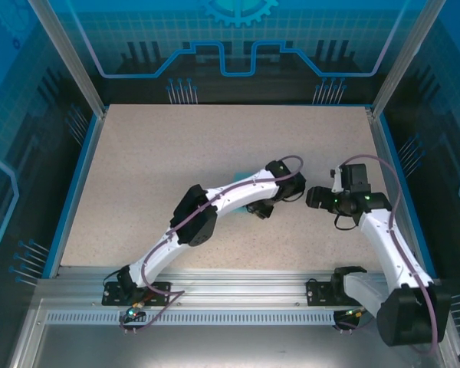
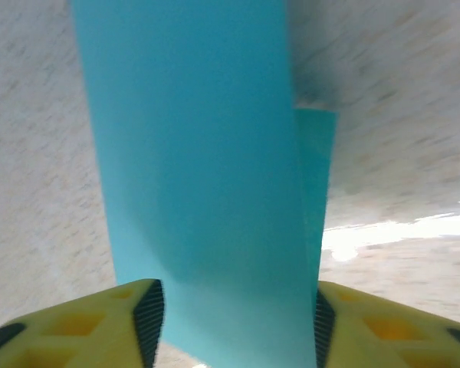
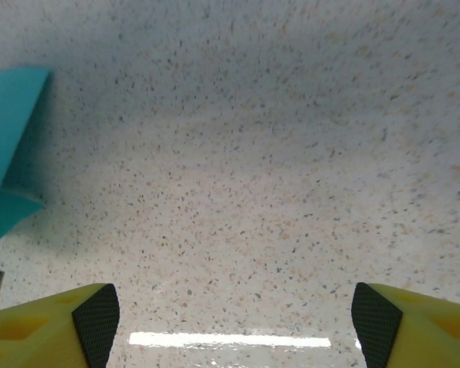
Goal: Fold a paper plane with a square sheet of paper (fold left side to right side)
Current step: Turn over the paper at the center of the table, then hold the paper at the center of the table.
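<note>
The square sheet of paper (image 2: pixel 192 153) is light blue and folded into a long strip with a second layer showing along its right edge. It runs away from my left gripper (image 2: pixel 234 322), whose yellow fingers stand apart on either side of its near end, the pads level with the paper's edges. In the top view the left gripper (image 1: pixel 259 208) points down at mid-table and hides part of the paper. A corner of the paper (image 3: pixel 8 138) shows at the left of the right wrist view. My right gripper (image 3: pixel 230 330) is open over bare table, just right of the left one (image 1: pixel 316 197).
The speckled tabletop (image 1: pixel 153 169) is ringed by a blue rim and transparent blue walls (image 1: pixel 238 46). An aluminium rail (image 1: pixel 238 287) with both arm bases runs along the near edge.
</note>
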Controlling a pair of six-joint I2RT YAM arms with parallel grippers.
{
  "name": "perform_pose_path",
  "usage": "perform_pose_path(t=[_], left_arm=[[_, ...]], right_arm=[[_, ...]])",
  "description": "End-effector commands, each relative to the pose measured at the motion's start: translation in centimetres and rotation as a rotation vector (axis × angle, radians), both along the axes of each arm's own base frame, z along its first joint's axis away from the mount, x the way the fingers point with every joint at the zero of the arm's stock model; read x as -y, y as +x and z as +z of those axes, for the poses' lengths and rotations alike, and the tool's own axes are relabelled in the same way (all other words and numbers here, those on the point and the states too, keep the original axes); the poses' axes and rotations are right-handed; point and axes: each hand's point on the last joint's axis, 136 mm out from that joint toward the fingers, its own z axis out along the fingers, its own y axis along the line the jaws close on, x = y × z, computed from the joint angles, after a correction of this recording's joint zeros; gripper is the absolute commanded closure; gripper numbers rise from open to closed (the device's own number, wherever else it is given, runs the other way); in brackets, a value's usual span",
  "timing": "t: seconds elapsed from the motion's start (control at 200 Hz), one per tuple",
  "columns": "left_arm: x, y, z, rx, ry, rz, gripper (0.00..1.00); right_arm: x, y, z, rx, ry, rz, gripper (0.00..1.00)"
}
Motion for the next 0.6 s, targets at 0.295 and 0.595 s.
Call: perform_pose_path(t=[0.295, 0.595], left_arm=[[0.9, 1.5, 8.3, 0.009, -0.674, 0.052, 0.21], [-4.5, 1.7, 7.6, 0.061, -1.034, 0.315, 0.18]], right_arm=[[-7.8, 5.5, 0.5, 0.018, 0.413, 0.157, 0.17], [-15.0, 9.6, 0.4, 0.041, 0.487, 0.314, 0.19]])
